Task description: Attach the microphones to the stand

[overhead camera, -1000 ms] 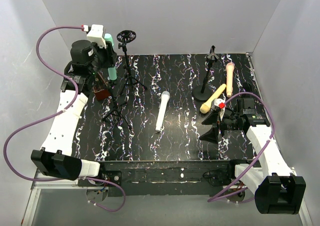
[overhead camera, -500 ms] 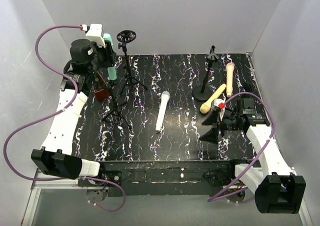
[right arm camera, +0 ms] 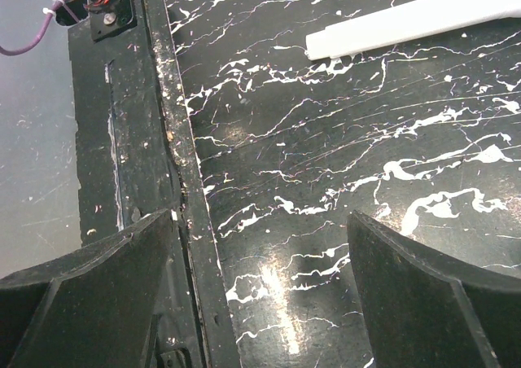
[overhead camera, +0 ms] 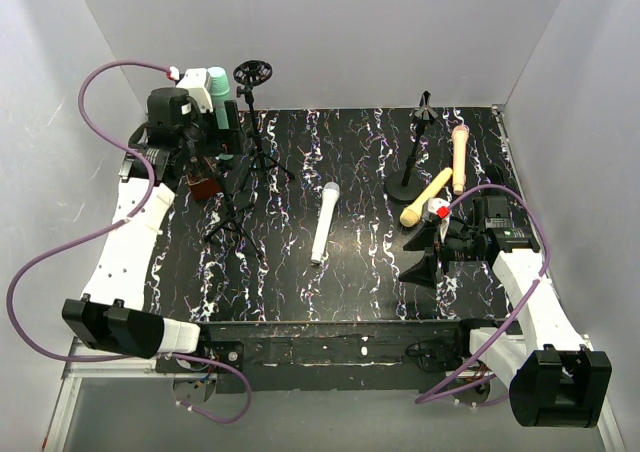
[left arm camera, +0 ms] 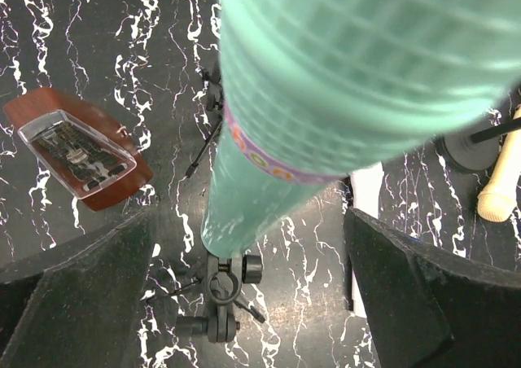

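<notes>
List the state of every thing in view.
mint green microphone, upright on the tripod stand, ungripped.
white microphone, lying on the table.
yellow microphone, lying flat.
peach-pink microphone, lying flat.
round-base stand, clip empty.
left gripper, open around the mint green microphone.
right gripper, open, empty.

The black table [overhead camera: 360, 272], veined with white like marble, has a white microphone [overhead camera: 324, 222] lying lengthwise near its middle, well apart from everything else. Toward the right rear a stand with a round base [overhead camera: 405, 187] sits on it, with a yellow microphone [overhead camera: 425, 198] lying just beside that base and a pink microphone [overhead camera: 459, 157] lying behind it. At the left rear, black tripod stands [overhead camera: 232, 222] spread their legs on the surface, with a small reddish-brown tray [left arm camera: 77, 152] beside them.
</notes>
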Motion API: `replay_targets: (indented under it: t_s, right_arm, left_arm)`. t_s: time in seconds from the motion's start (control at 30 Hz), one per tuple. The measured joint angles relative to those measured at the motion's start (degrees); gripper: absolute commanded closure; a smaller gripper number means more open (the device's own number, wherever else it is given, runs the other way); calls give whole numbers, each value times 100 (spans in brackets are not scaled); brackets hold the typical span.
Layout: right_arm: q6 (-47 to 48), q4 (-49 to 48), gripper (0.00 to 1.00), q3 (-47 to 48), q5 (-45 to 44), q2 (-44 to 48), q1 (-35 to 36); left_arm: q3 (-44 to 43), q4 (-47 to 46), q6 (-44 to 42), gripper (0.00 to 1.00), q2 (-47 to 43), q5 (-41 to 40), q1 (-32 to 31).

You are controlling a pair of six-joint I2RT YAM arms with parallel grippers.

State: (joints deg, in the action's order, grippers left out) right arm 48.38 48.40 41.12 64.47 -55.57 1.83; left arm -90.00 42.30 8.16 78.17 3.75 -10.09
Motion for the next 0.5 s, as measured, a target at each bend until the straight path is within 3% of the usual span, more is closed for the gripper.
replay_targets:
  t_s: [0.5]
  right_arm:
    - [44, 105, 5, 0, 0, 0, -33]
  left_arm:
    - [656, -33, 39, 2, -1252, 46, 0]
